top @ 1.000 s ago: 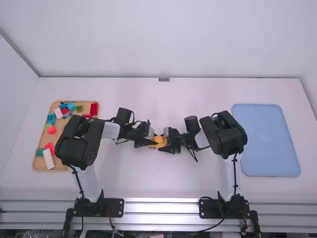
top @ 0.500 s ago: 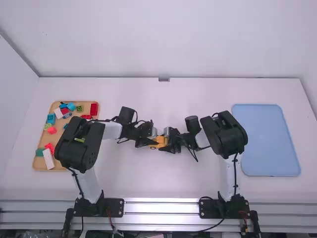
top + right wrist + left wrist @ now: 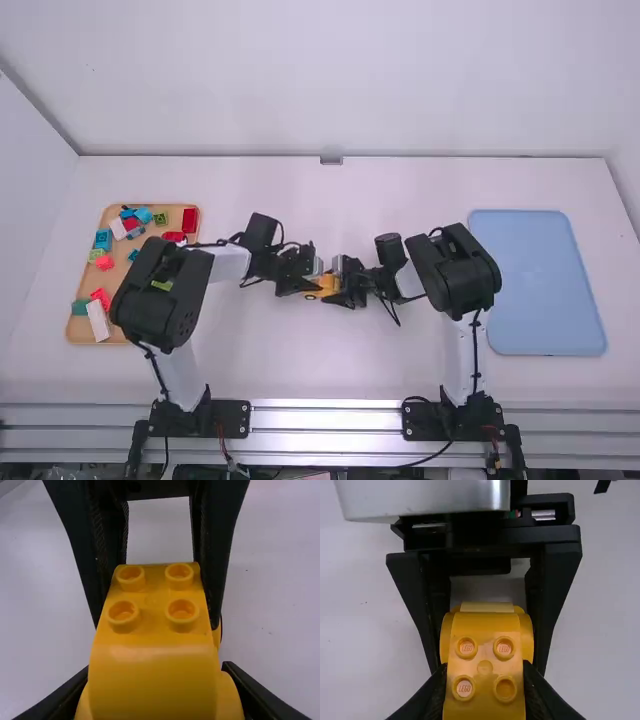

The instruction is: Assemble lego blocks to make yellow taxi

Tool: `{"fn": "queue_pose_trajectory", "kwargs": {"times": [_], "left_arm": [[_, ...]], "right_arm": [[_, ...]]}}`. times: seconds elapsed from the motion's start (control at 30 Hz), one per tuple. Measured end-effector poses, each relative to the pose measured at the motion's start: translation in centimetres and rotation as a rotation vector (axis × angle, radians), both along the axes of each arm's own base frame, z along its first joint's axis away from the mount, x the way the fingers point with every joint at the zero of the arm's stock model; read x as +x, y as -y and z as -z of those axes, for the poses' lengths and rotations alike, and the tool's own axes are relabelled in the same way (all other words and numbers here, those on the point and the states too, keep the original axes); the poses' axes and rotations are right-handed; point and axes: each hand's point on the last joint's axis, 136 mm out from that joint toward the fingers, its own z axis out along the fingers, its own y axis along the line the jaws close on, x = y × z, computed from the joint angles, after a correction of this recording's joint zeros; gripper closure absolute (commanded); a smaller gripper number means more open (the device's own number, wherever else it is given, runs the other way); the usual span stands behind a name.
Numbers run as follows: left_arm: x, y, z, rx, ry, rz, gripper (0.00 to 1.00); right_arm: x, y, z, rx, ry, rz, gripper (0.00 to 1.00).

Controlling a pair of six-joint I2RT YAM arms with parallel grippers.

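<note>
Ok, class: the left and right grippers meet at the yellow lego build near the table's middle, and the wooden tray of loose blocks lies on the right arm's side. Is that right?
Not quite: the high view shows the wooden tray of loose blocks on the left arm's side. The left gripper and right gripper do meet at the yellow lego build.

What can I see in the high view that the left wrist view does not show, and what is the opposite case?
High view: the wooden tray with loose blocks, including a white one and a red one, and the blue tray.

Left wrist view: four round studs on the yellow build, close up.

Both: the yellow build between the left gripper and the right gripper.
</note>
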Motion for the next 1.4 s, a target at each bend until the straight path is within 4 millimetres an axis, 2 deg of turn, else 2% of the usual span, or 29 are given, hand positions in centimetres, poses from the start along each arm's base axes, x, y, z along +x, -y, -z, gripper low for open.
{"fn": "queue_pose_trajectory", "kwargs": {"times": [0.5,0.77,0.9,0.93,0.97,1.03,1.17,1.33,1.37,1.4], "left_arm": [[0.2,0.0,0.3,-0.003,0.012,0.029,0.64],[0.2,-1.3,0.4,-0.043,0.001,0.034,0.58],[0.0,-1.7,0.0,-0.072,0.010,0.050,0.40],[-0.1,-1.8,-0.1,-0.081,0.009,0.052,0.27],[-0.2,-1.9,-0.3,-0.088,0.013,0.059,0.01],[-0.4,-2.1,-0.6,-0.089,0.007,0.060,0.01],[-0.6,-2.8,-2.3,-0.093,0.041,0.058,0.01],[1.4,-5.7,-7.6,-0.114,0.139,-0.060,0.01],[1.7,-6.3,-8.2,-0.117,0.145,-0.086,0.01],[2.4,-7.7,-9.6,-0.123,0.152,-0.152,0.01]], "right_arm": [[0.2,-0.1,0.0,-0.006,0.005,0.010,0.43],[0.1,-0.5,0.0,-0.007,-0.004,0.012,0.44],[0.1,-0.5,0.0,-0.007,-0.005,0.012,0.44],[0.1,-0.5,0.0,-0.008,-0.006,0.013,0.44],[0.2,-0.5,0.0,-0.009,-0.006,0.015,0.44],[0.2,-0.5,0.0,-0.009,-0.006,0.015,0.44],[0.2,-0.5,0.0,-0.009,-0.010,0.017,0.43],[0.7,0.0,-0.4,-0.027,-0.050,0.057,0.45],[0.9,0.3,-0.5,-0.041,-0.060,0.077,0.45],[1.7,1.2,-1.0,-0.070,-0.078,0.125,0.45]]}}
